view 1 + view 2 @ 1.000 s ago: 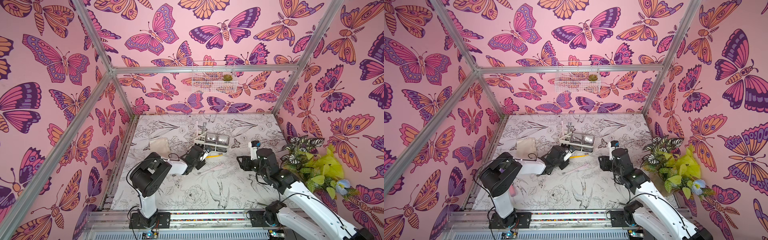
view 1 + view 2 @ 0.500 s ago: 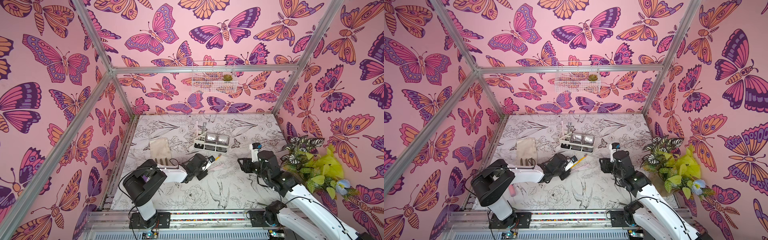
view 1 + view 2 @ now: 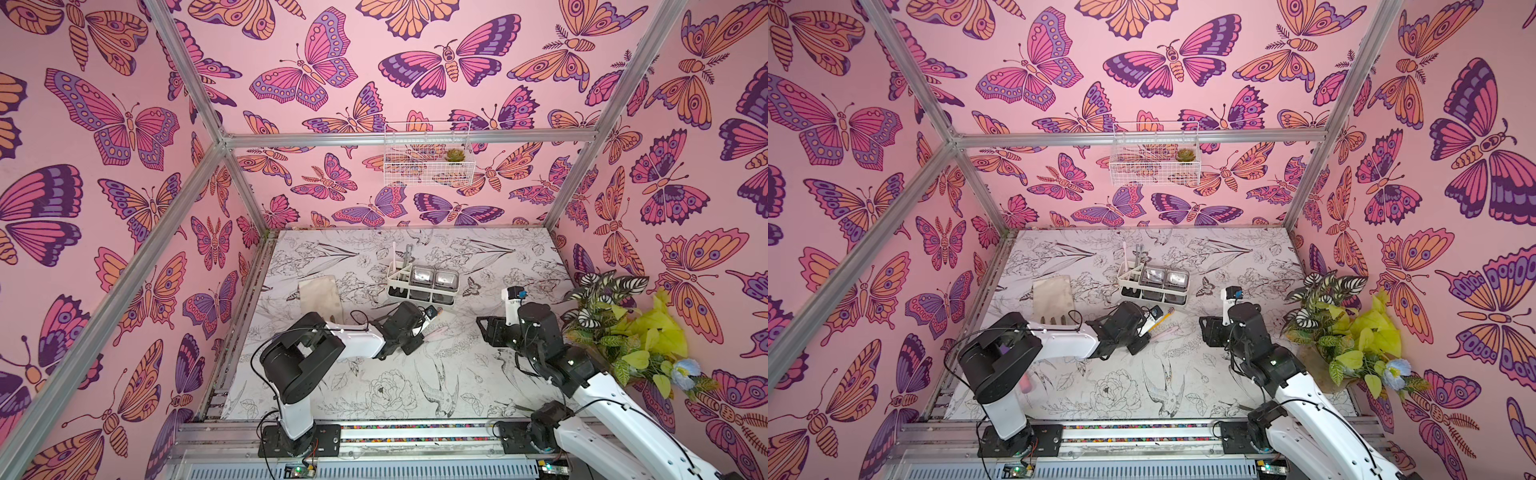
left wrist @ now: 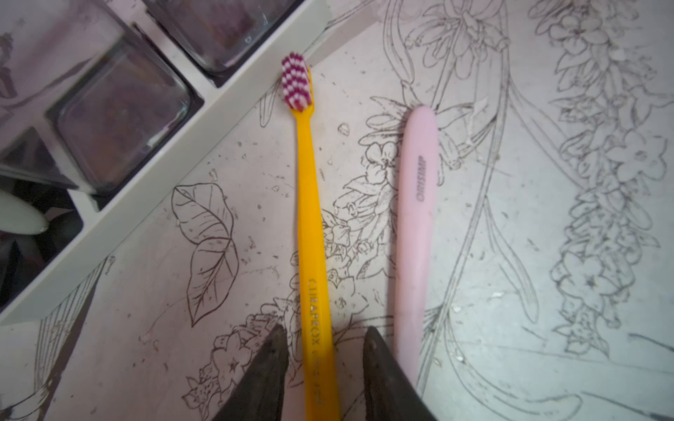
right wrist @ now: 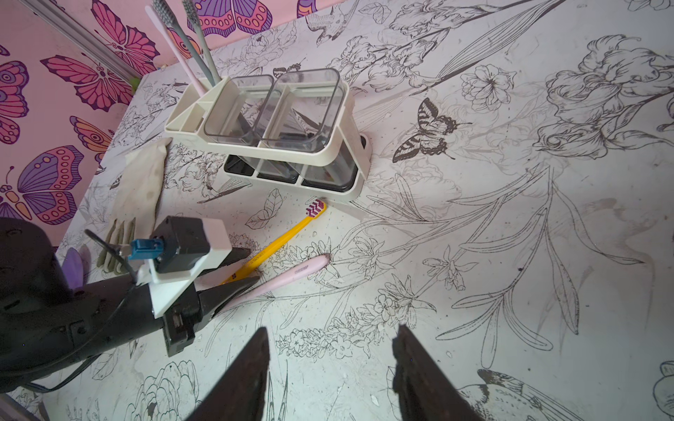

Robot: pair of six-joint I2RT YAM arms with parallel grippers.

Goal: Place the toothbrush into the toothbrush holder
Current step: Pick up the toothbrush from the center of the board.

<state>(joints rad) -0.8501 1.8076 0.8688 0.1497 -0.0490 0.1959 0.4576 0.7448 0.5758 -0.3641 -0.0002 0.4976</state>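
The left pincer (image 4: 322, 333) is spread, its two dark fingers standing on either side of the yellow toothbrush (image 4: 310, 218) near the handle end, with a gap showing on each side. The yellow toothbrush lies on the desk (image 5: 510, 255), its red-and-white bristle head just beside the base of the toothbrush holder (image 5: 339, 145), outside it. A pink toothbrush (image 4: 415, 226) lies on the desk just beside the yellow one, almost parallel to it. The right pincer (image 5: 332, 330) hangs spread above bare desk, with nothing between its fingers.
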